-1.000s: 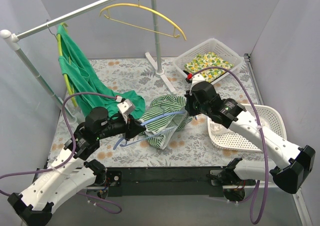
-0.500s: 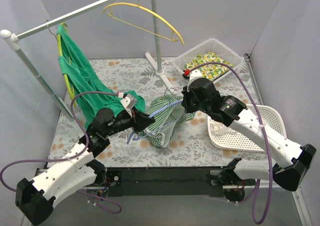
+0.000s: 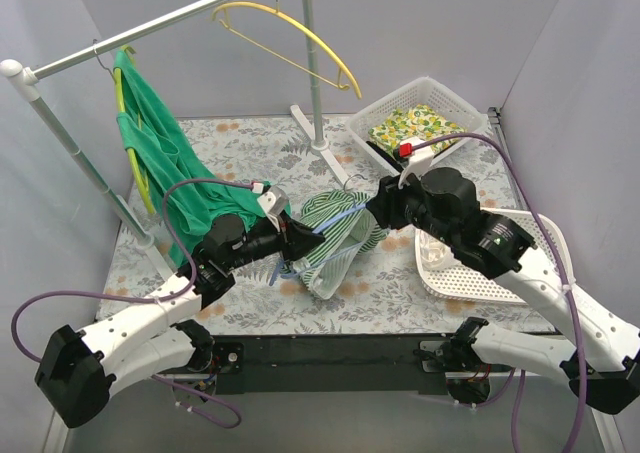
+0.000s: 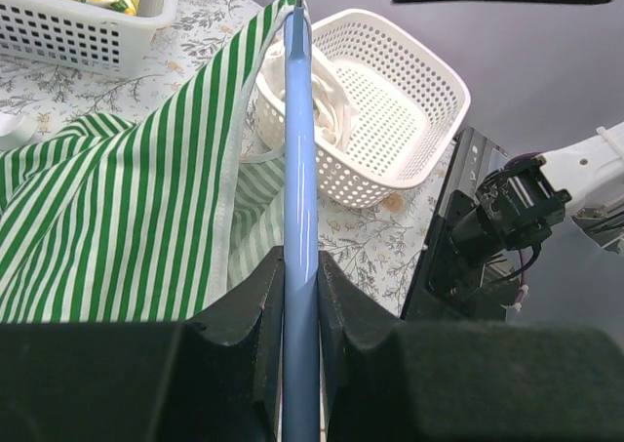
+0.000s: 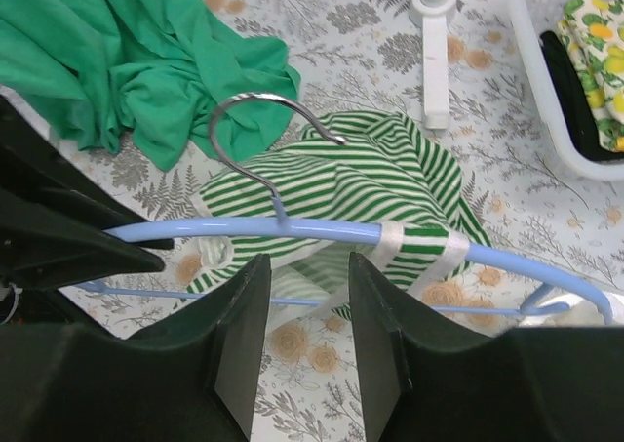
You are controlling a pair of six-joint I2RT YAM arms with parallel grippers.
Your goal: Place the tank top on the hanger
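Note:
The green-and-white striped tank top (image 3: pixel 340 235) hangs bunched on the light blue hanger (image 3: pixel 338 216) just above the floral table mat. My left gripper (image 3: pixel 300 241) is shut on the hanger's blue bar (image 4: pixel 299 169), and the striped cloth (image 4: pixel 127 218) drapes to its left. In the right wrist view a white strap (image 5: pixel 419 237) lies over the hanger (image 5: pixel 322 230), whose metal hook (image 5: pixel 258 105) points up above the tank top (image 5: pixel 361 179). My right gripper (image 5: pixel 307 296) is open just short of the hanger, holding nothing. From above, the right gripper (image 3: pixel 378 211) sits at the tank top's right edge.
A plain green garment (image 3: pixel 150 143) hangs from the rack at the left and trails onto the table. A yellow hanger (image 3: pixel 290 33) hangs from the rail. The rack's foot (image 3: pixel 320 138) stands behind. A square basket (image 3: pixel 455 98) holds yellow-patterned cloth. A rectangular white basket (image 3: pixel 540 243) is at the right.
My right gripper has opened, let go of the tank top and moved up. The left gripper has carried the hanger to the right and forward.

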